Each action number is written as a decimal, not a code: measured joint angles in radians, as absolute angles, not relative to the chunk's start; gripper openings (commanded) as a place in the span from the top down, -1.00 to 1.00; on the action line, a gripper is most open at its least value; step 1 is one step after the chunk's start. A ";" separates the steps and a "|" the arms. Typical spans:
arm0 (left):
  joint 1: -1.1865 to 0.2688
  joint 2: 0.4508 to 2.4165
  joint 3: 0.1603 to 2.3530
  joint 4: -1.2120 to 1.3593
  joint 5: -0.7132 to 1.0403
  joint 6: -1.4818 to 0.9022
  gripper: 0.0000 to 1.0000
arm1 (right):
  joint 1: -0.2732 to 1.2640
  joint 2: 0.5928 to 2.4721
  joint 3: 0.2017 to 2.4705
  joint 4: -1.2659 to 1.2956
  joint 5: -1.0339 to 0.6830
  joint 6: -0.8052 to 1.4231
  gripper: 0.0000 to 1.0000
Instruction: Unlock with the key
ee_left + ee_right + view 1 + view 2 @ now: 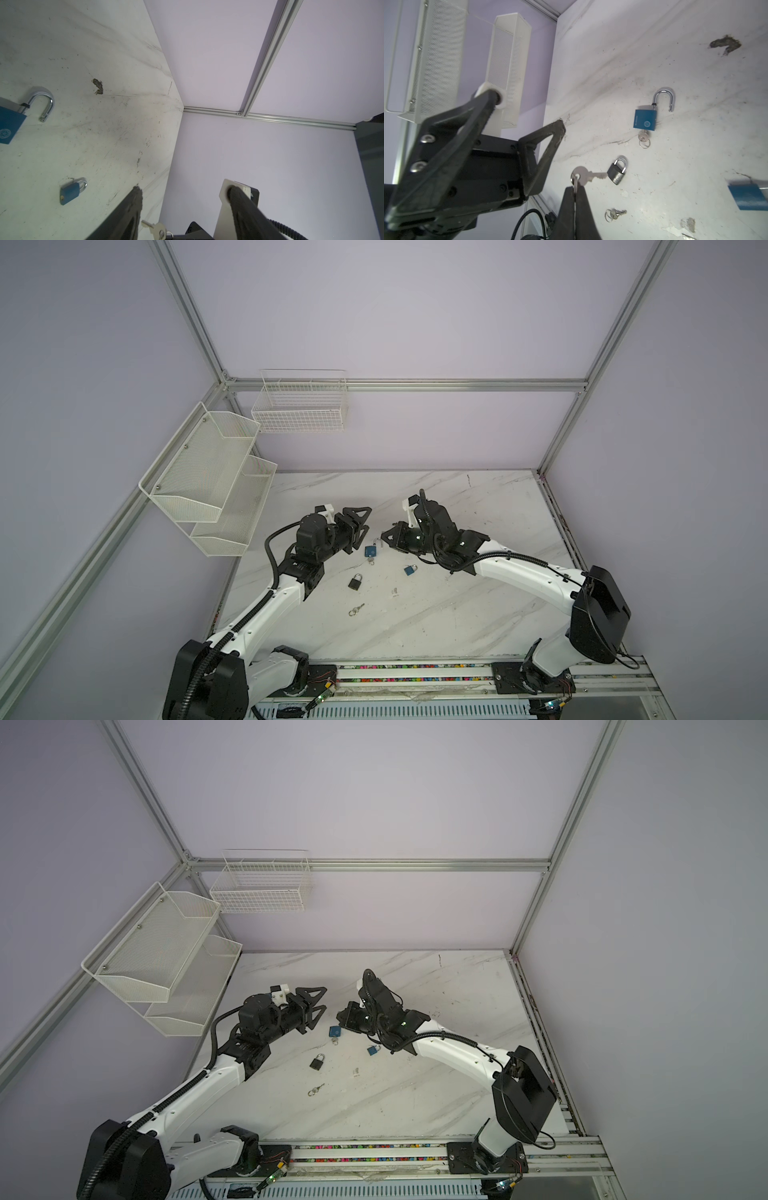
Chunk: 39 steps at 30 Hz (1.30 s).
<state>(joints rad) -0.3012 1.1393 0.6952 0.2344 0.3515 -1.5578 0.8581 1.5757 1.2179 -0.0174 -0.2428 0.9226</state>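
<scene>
Right gripper [574, 188]: jaws pinched fully together on the ring end of a flat silver key [584, 175], blade jutting out past the fingertips. The same key pokes into the left wrist view [154, 227]. In both top views this gripper [385, 536] [340, 1016] hangs over the white marble-pattern tabletop [457, 614], just beside the shackle of a large blue rectangular padlock [371, 551] [335, 1031]. That padlock lies flat [645, 120]. Its chrome shackle is sprung open, with one leg out of the body, and a second small key on a ring [643, 137] sits in its keyhole. Left gripper [368, 519] [324, 998] is on the other side of the lock. Its jaws stand well apart with nothing between them, and its dark triangular fingers [552, 135] are clear of the table. Nearer the robot base lies a small dark grey padlock with a silver shackle [355, 582] [617, 174], shackle closed. In the right wrist view the held key's tip lines up with it, but the top views show the two well apart. A small blue padlock [410, 570] [70, 193] lies closed under the right forearm. A loose pair of little keys on a ring [356, 610] [614, 214] rests nearer the base than the dark lock. On the left wall is a two-tier white mesh shelf [199, 472], and on the back wall a white wire basket [299, 406].
</scene>
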 measured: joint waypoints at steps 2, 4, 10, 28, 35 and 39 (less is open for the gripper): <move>-0.301 1.147 0.695 0.287 0.346 -1.613 -0.35 | 0.858 1.576 1.235 0.026 -0.242 0.942 1.00; -0.301 1.155 0.695 0.332 0.338 -1.651 -0.35 | 0.858 1.579 1.257 0.058 -0.242 0.953 1.00; -0.303 1.164 0.695 0.413 0.306 -1.749 -0.34 | 0.858 1.593 1.328 0.149 -0.240 0.966 1.00; -0.331 1.182 0.693 0.615 0.188 -1.911 -0.18 | 0.864 1.700 1.377 0.268 -0.278 1.017 1.00; -0.350 1.189 0.691 0.649 0.168 -1.929 -0.24 | 0.864 1.700 1.377 0.305 -0.298 1.037 1.00; -0.356 1.196 0.685 0.667 0.152 -1.934 -0.15 | 0.864 1.700 1.372 0.317 -0.307 1.047 1.00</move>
